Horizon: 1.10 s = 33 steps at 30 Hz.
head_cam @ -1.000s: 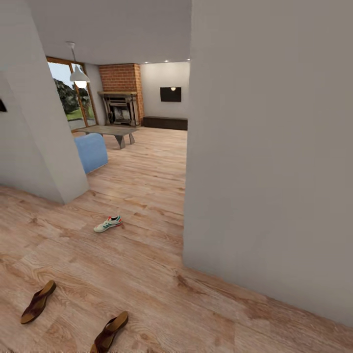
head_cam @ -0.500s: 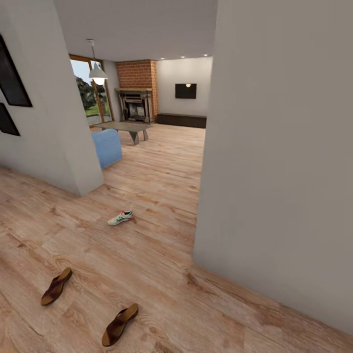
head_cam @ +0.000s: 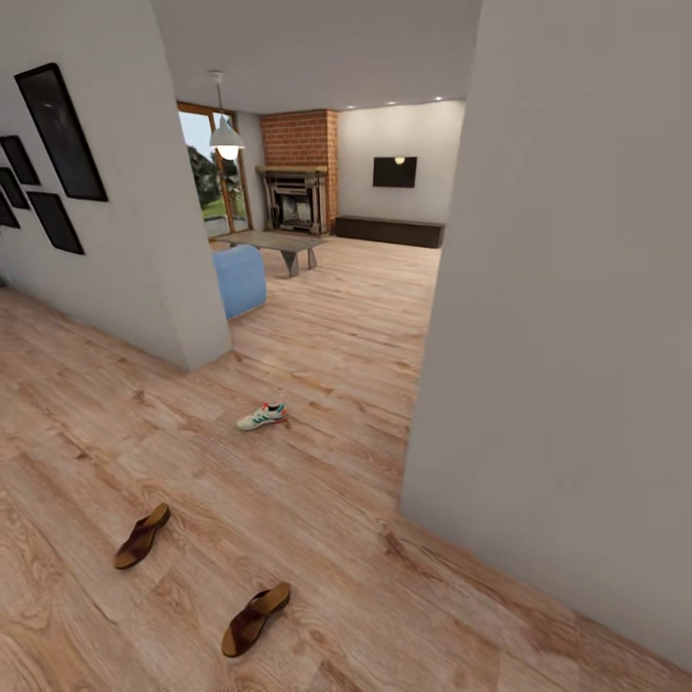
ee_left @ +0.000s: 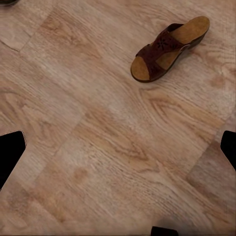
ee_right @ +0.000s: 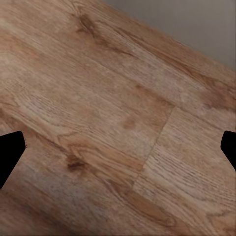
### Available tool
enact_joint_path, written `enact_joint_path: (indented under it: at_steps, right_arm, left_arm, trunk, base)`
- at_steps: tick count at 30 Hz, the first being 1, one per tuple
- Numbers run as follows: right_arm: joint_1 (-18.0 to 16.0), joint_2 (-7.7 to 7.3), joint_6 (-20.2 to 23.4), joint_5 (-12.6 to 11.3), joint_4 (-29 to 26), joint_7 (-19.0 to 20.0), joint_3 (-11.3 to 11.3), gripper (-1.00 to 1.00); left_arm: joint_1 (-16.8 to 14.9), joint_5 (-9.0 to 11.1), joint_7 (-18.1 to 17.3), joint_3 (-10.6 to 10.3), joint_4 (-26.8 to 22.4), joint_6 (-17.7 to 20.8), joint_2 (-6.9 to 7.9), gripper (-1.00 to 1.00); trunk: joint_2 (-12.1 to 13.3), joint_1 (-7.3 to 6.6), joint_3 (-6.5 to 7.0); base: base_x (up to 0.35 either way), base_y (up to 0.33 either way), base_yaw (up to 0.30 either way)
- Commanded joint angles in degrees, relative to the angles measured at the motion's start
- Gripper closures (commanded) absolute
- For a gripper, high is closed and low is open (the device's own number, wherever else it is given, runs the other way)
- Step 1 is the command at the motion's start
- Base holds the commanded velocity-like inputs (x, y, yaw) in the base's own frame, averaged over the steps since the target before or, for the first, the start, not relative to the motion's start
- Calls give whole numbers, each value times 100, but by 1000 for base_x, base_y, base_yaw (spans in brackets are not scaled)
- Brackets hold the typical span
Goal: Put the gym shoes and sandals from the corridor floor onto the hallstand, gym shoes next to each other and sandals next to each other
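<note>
One white gym shoe with green stripes lies on the corridor floor near the opening to the living room. Two brown sandals rest closer to me, one sandal at the left and the other sandal near the head view's lower edge. In the left wrist view a sandal lies on the planks ahead of my left gripper, which is open and empty. My right gripper hangs open over bare floor. The hallstand is out of view.
A grey wall corner juts in on the right, close to my right gripper. Another wall with black picture frames stands at the left. Beyond it are a blue sofa, a low table and a brick fireplace.
The head camera has turned left, so the whole scene has shifted right and slightly up and the picture frames have come into view. The shoe and sandals lie where they were.
</note>
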Motion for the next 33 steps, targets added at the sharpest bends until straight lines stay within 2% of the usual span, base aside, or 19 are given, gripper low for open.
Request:
enact_joint_path:
  at_steps: [1,25,33]
  right_arm:
    - [-2,-1,-15,6,2,-17,5,-100]
    - [-2,-1,-15,6,2,-17,5,-100]
    - [-2,-1,-15,6,2,-17,11,-100]
  left_arm:
    - [-5,25,-1,5,6,-19,-1,-100]
    - [-5,31,-5,5,6,-19,-1,-100]
    - [-5,33,-5,5,6,-19,-1,-100]
  trunk:
    - [-2,-1,-11]
    - [-2,-1,-164]
    - [-2,-1,-215]
  base:
    - [0,0,194]
    - [1,0,194]
    - [85,-24,194]
